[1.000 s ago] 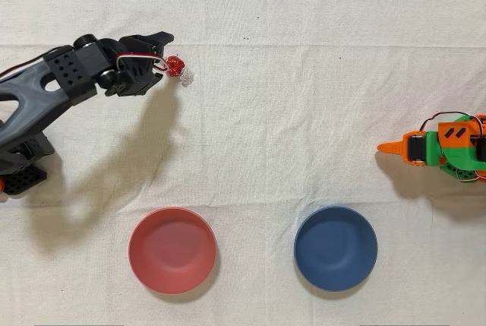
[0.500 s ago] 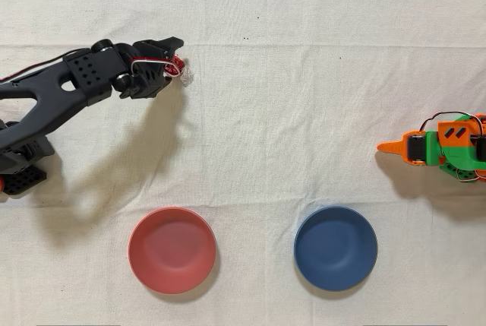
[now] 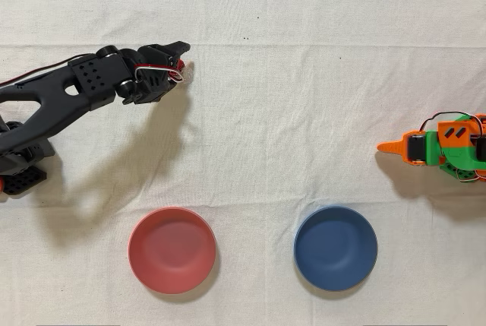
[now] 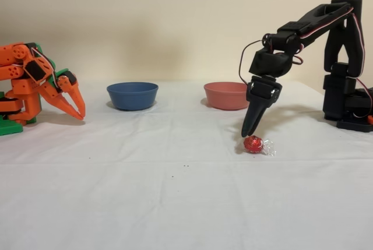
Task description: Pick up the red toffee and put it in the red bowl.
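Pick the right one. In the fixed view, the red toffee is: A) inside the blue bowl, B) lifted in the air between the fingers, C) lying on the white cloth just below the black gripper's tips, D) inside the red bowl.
C: the red toffee rests on the cloth, with the gripper pointing down just above it, well clear of the red bowl.

Shiny-foiled red toffee (matt cloth)

- Open cloth is lying between the gripper and the red bowl.
- The blue bowl is sitting beside it, apart.
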Robot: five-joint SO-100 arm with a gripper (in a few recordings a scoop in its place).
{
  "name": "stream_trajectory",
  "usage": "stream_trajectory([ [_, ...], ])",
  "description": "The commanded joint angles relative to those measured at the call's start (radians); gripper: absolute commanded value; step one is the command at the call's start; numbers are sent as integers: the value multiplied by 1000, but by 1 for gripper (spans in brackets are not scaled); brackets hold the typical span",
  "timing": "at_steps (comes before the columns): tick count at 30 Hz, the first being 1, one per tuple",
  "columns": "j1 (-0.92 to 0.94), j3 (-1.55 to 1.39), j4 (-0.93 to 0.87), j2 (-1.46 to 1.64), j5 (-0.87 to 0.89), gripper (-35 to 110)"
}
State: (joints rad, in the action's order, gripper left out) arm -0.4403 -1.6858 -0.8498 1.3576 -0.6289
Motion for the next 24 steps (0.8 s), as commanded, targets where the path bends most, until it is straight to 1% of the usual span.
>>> stream_trajectory([
  [1, -8, -9, 8, 38, 5, 32],
  [9, -8, -52, 20, 51, 12, 32],
  [24, -31, -29, 31, 17, 25, 31],
])
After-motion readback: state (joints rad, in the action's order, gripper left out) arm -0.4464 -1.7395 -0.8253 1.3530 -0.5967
